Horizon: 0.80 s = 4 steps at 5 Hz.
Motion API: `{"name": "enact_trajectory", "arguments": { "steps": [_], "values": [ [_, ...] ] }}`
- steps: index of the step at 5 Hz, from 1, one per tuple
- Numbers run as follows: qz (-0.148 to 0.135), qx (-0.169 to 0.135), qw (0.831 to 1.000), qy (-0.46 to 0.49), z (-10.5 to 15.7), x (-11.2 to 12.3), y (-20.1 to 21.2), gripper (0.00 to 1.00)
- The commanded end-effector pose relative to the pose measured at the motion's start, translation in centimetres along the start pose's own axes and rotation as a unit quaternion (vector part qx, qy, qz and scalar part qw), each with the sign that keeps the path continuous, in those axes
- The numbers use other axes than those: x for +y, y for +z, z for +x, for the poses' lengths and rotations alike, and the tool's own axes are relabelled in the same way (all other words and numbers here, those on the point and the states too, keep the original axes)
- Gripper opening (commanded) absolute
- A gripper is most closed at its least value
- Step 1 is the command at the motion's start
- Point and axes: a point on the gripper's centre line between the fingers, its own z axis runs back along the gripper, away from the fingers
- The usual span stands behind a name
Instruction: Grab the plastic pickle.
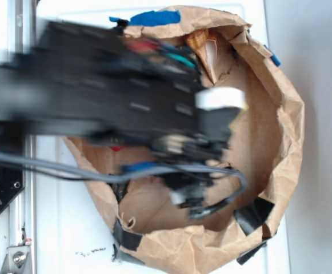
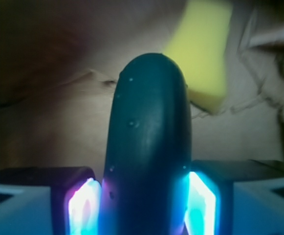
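The plastic pickle [image 2: 149, 127], dark green, glossy and round-ended, fills the middle of the wrist view and stands straight out from between my gripper's [image 2: 146, 208] two glowing pads [image 2: 85, 208]. Both pads press against its sides, so the gripper is shut on it. In the exterior view the arm and the gripper [image 1: 191, 182] are motion-blurred over the brown paper bag [image 1: 280, 114], and the pickle is hidden under them.
A yellow sponge wedge [image 2: 205, 54] lies just beyond the pickle's tip on crumpled brown paper. The bag's torn rim carries blue tape [image 1: 154, 17] and black tape [image 1: 254, 214]. A grey cable [image 1: 68, 168] trails across the bag's left side.
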Motion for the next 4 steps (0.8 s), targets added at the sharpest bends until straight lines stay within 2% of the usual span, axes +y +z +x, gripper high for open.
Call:
{"name": "enact_trajectory", "arguments": {
  "steps": [1, 2, 3, 4],
  "values": [
    [0.01, 0.003, 0.997, -0.082, -0.2, 0.9, 7.6, 0.0],
    [-0.027, -0.038, 0.999, -0.023, -0.1, 1.8, 8.0, 0.0],
    [-0.033, -0.057, 0.998, -0.009, -0.5, 2.0, 7.9, 0.0],
    [-0.025, -0.05, 0.996, -0.068, -0.2, 1.4, 7.5, 0.01]
  ]
}}
